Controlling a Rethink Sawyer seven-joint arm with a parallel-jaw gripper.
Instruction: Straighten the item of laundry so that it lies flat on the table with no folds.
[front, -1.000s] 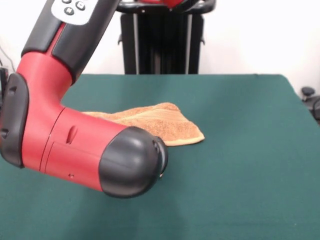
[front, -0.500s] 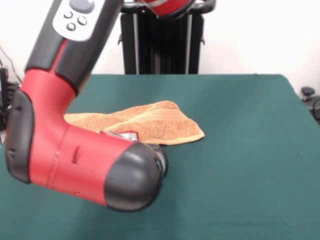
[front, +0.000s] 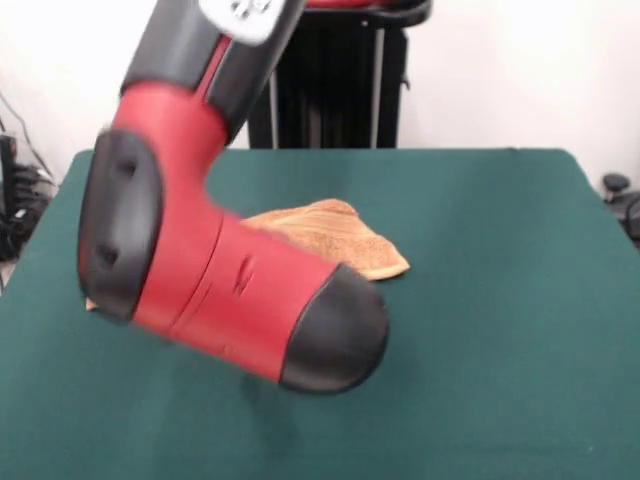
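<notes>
Orange towel (front: 335, 235) (rumpled) on table (front: 500, 300)

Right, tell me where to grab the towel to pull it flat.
Best guess: take the towel at its free hemmed corner on the picture's right, coming straight down from above. That corner lies flat and clear on the table, while the arm hides the rest and the cloth bunches higher behind.

Bright, even room light with one blurred thing close to your lens.

You see the arm (front: 230, 270) smeared by motion blur, its edges and upper control panel soft, while the table (front: 500, 300) and the towel (front: 345, 235) stay fairly crisp. A faint, diffuse shadow lies on the green cloth under the arm's black end. The wall behind washes out to near white; no harsh glare shows.
</notes>
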